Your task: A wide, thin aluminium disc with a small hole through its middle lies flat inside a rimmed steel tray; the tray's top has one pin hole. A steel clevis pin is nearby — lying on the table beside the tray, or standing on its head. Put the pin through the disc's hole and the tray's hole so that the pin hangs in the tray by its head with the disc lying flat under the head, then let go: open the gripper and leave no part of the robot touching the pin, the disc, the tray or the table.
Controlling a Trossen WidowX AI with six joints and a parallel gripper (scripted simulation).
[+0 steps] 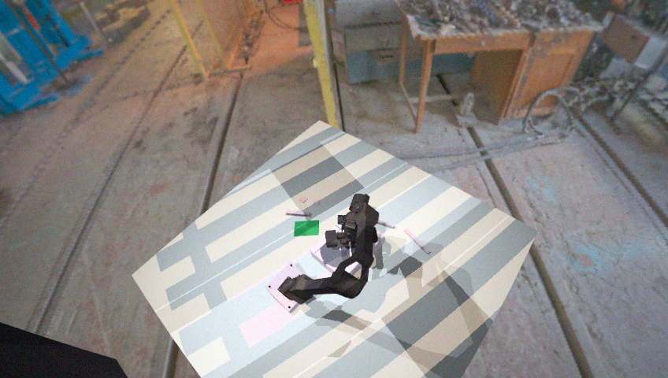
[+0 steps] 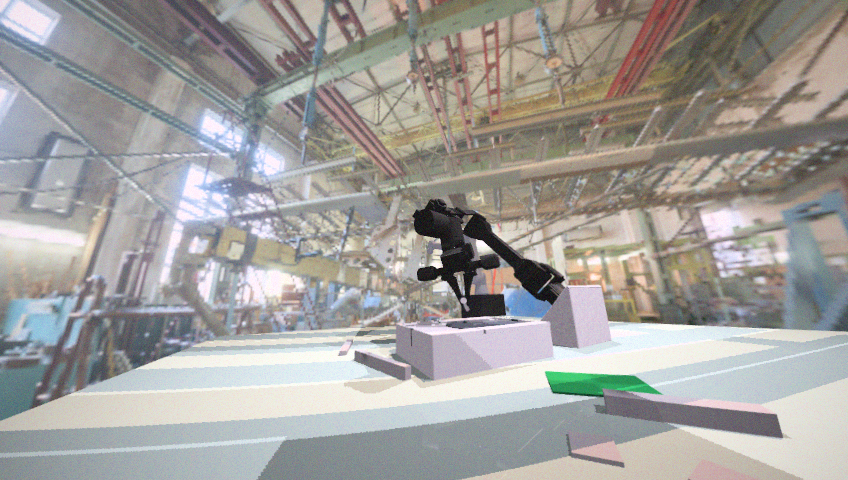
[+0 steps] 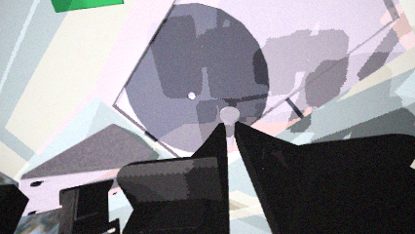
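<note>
Striped tabletop, and the gripper [image 1: 338,250] [image 2: 464,297] [image 3: 228,127]'s pinching the pin [image 2: 464,304] [image 3: 230,115], its head off to one side of the disc [image 1: 335,253] [image 2: 476,324] [image 3: 161,83]'s hole, in wrist view.

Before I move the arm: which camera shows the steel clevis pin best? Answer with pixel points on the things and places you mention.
Wrist: the steel clevis pin's round head [image 2: 464,301] [image 3: 229,115] sits large at the black claw's [image 2: 464,297] [image 3: 231,126] tips. Exterior shows it tiny; in top I can't make it out.

Open air beside the tray, blocks low around it

Above the tray [image 1: 321,260] [image 2: 464,353] [image 3: 317,19], only its low rim rises round the disc [image 1: 333,255] [image 2: 482,322] [image 3: 219,54]; a long bar [image 2: 690,411] lies beyond the green plate [image 1: 306,227] [image 2: 598,382] [image 3: 88,4].
</note>
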